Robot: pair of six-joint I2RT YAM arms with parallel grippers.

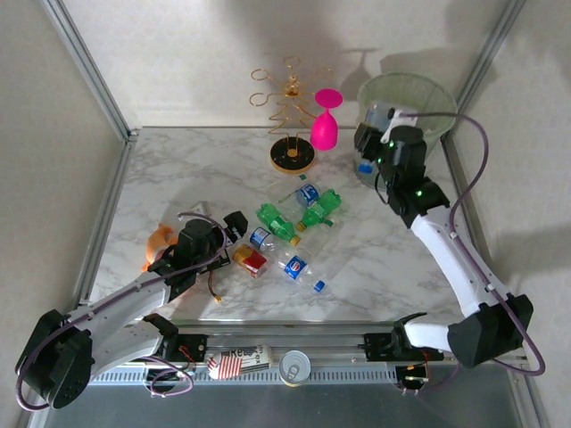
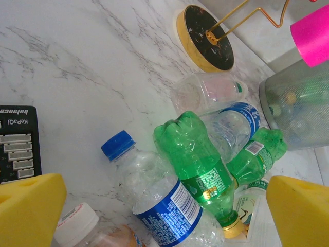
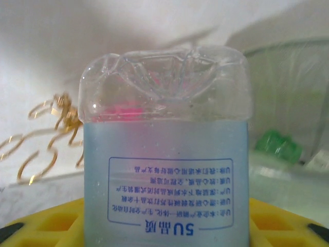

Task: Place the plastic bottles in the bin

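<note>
Nearest our side, the left gripper (image 1: 235,225) hangs with its fingers spread wide and holding nothing, just over the near-left edge of the heap of plastic bottles (image 1: 290,232) in the middle of the table (image 1: 178,169). From its wrist we see a blue-capped bottle (image 2: 154,190) lying between the yellow pads (image 2: 31,208), its length running slantwise across the gap. A green bottle (image 2: 198,164) is pressed against its side. We judge this arm the nearer one for the heap. Further off on the right, the right gripper (image 1: 370,150) is clamped on a pale-labelled bottle (image 3: 164,170), whose length runs crosswise to the fingers, base up. It sits by the near-left wall of the bin (image 1: 437,91), whose mouth lies beyond and to the right. Whether the bottle is higher than the rim we cannot tell. The table is smooth and marble-patterned, so we expect loose bottles to roll when nudged. A wire stand (image 1: 293,156) and a pink glass (image 1: 323,132) stand just left of the bin, close to that arm. Pale walls (image 1: 178,53) and metal posts (image 1: 92,71) shut in the far side.
</note>
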